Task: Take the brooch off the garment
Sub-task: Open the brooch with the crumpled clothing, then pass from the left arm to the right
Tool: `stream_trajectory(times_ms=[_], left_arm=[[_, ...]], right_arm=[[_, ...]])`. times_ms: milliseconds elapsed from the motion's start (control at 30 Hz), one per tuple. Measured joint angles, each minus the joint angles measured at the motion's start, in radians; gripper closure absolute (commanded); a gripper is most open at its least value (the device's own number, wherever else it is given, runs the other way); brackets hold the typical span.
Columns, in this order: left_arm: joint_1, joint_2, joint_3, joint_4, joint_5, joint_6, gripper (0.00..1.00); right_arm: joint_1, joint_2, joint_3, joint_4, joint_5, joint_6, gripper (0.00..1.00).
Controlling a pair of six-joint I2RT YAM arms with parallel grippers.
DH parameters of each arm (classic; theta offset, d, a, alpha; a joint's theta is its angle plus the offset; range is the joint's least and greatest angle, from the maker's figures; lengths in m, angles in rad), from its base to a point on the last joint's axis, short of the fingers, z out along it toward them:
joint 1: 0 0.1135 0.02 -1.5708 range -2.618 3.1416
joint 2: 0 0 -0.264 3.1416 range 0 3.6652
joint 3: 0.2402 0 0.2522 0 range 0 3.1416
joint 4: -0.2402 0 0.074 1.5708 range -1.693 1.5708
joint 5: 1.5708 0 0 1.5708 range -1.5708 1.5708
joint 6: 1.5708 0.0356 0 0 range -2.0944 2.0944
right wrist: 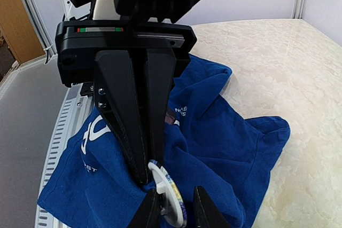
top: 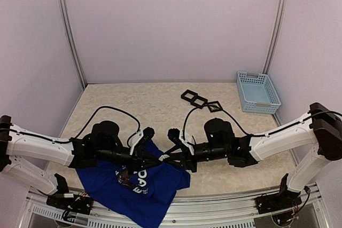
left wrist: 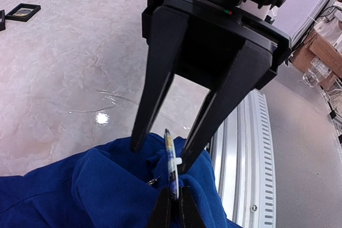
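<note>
The left gripper (right wrist: 143,175) is clenched on the round brooch's (right wrist: 170,191) rim, at the blue T-shirt's (right wrist: 224,132) 1 o'clock edge. The right gripper (left wrist: 161,152) straddles it, jaws apart. If the pin is hooked in the cloth, pulling would drag the shirt, or the thin grip could slip.

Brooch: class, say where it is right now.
In the right wrist view, bottom centre: the brooch sits over the blue shirt, pinched by the left gripper, inside the open right gripper.

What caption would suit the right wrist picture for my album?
Left gripper pinches the round brooch over the blue T-shirt while the right gripper stands open around it.
</note>
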Motion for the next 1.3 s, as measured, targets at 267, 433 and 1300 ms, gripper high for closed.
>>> stream_trajectory(times_ms=[267,433,1300], left_arm=[[-0.012,-0.004,0.016,-0.004,0.013,-0.005,1.00],[-0.006,-0.004,0.016,-0.005,0.018,-0.013,1.00],[0.011,-0.011,0.016,-0.004,0.018,-0.027,1.00]], right_arm=[[-0.003,-0.086,-0.037,0.001,0.004,-0.015,0.41],[-0.003,-0.168,-0.064,0.014,0.011,-0.014,0.38],[-0.007,-0.065,-0.037,0.007,0.009,-0.010,0.83]])
